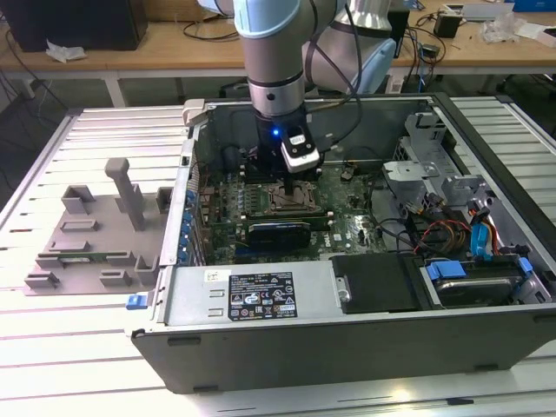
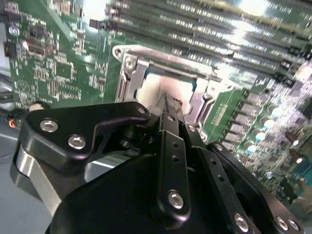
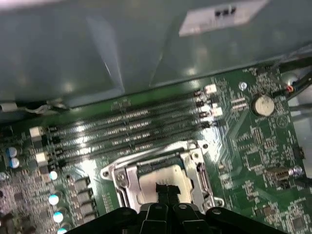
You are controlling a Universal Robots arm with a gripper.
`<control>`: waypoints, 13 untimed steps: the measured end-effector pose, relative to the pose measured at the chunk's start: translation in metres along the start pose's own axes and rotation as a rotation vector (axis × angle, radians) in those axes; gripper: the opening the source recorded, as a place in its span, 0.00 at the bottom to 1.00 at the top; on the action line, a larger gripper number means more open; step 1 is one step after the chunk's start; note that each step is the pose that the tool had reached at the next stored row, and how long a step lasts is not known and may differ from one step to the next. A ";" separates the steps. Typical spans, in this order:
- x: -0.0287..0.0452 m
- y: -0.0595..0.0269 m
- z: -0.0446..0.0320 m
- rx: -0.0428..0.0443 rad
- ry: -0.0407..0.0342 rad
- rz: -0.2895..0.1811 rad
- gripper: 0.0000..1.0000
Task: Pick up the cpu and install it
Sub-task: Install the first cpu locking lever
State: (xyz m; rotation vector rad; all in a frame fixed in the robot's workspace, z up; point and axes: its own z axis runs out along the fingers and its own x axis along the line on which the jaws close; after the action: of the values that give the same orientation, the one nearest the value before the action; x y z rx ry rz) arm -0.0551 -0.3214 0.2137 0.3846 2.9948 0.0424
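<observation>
cpu at the socket

here the cpu (image 3: 163,181) lies in the socket (image 3: 161,175) on the motherboard (image 3: 253,151), its silver top showing in both wrist views. the gripper (image 3: 165,192) is closed narrow, fingertips on the cpu, inside the case (image 1: 347,321).

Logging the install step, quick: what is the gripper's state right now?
Gripper: fingers close together, their tips down at the cpu lying inside the socket frame; it is not gripping the chip.
</observation>
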 end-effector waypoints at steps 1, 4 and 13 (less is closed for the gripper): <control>-0.0001 -0.0001 -0.0004 0.0002 0.0000 0.000 0.11; -0.0010 0.0002 -0.0084 -0.0001 -0.0001 0.000 0.11; -0.0023 0.0006 -0.0193 0.0000 -0.0001 0.000 0.11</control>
State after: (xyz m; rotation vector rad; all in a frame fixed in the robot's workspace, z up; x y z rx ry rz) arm -0.0551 -0.3216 0.2331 0.3845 2.9947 0.0425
